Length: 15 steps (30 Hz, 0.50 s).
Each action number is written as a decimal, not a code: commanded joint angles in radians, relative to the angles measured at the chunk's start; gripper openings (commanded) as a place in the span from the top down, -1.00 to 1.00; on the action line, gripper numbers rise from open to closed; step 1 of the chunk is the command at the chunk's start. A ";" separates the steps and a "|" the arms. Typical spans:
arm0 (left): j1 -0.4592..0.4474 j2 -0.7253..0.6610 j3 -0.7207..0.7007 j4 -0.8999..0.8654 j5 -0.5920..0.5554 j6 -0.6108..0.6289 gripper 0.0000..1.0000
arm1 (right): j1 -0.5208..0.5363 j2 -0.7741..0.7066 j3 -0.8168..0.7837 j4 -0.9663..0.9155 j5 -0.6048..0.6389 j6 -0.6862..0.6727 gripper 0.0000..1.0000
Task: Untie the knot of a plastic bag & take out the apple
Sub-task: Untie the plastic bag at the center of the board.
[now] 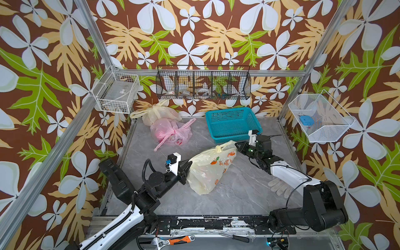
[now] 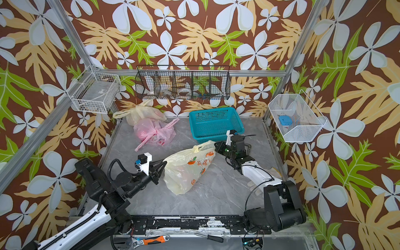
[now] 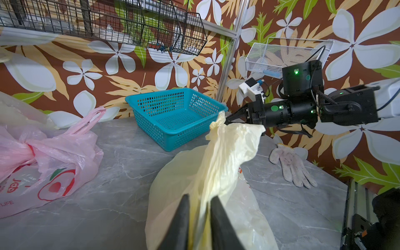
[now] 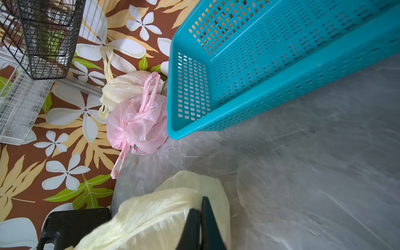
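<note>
At mid-frame in both top views, the yellow bag [image 1: 207,171] is held up over the grey counter [image 1: 238,199] between the two arms. The right gripper [image 1: 236,144], at the bag's upper right, has its jaws pinching the bunched top. The left gripper [image 1: 189,163], at the bag's left edge, shows jaws parted in its wrist view, with yellow film running between them. A teal basket [image 1: 232,124] stands just above.

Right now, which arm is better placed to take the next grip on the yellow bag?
Left, probably. The right gripper is shut on the yellow bag at its tied top, anchoring it; the left gripper straddles the film with jaws parted, free to close.
</note>
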 commanded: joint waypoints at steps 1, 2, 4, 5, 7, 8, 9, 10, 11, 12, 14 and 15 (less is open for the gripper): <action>0.003 0.034 0.046 -0.032 0.015 -0.006 -0.42 | 0.064 -0.002 0.072 -0.051 0.062 -0.120 1.00; 0.003 0.052 0.069 -0.046 0.023 -0.007 -0.51 | 0.081 -0.001 0.091 -0.076 0.082 -0.147 1.00; 0.002 0.118 0.155 -0.128 0.051 0.010 -0.61 | 0.100 -0.001 0.114 -0.101 0.102 -0.179 1.00; 0.002 0.152 0.197 -0.175 0.064 0.024 -0.63 | 0.105 -0.002 0.117 -0.102 0.102 -0.183 1.00; 0.002 0.225 0.291 -0.269 0.092 0.053 -0.65 | 0.112 -0.004 0.123 -0.108 0.103 -0.194 1.00; 0.002 0.252 0.323 -0.297 0.111 0.064 -0.64 | 0.118 -0.006 0.126 -0.113 0.108 -0.202 1.00; 0.001 0.277 0.355 -0.323 0.140 0.074 -0.65 | 0.125 -0.008 0.133 -0.124 0.116 -0.212 1.00; -0.001 0.299 0.378 -0.337 0.157 0.073 -0.66 | 0.132 -0.008 0.138 -0.134 0.123 -0.222 1.00; -0.004 0.315 0.393 -0.342 0.165 0.068 -0.67 | 0.138 -0.010 0.143 -0.143 0.131 -0.232 1.00; -0.010 0.335 0.406 -0.349 0.167 0.062 -0.67 | 0.146 -0.012 0.148 -0.151 0.141 -0.244 1.00; -0.020 0.377 0.429 -0.361 0.162 0.057 -0.67 | 0.156 -0.018 0.150 -0.157 0.156 -0.255 1.00; -0.029 0.402 0.442 -0.369 0.141 0.050 -0.67 | 0.160 -0.021 0.149 -0.157 0.165 -0.258 1.00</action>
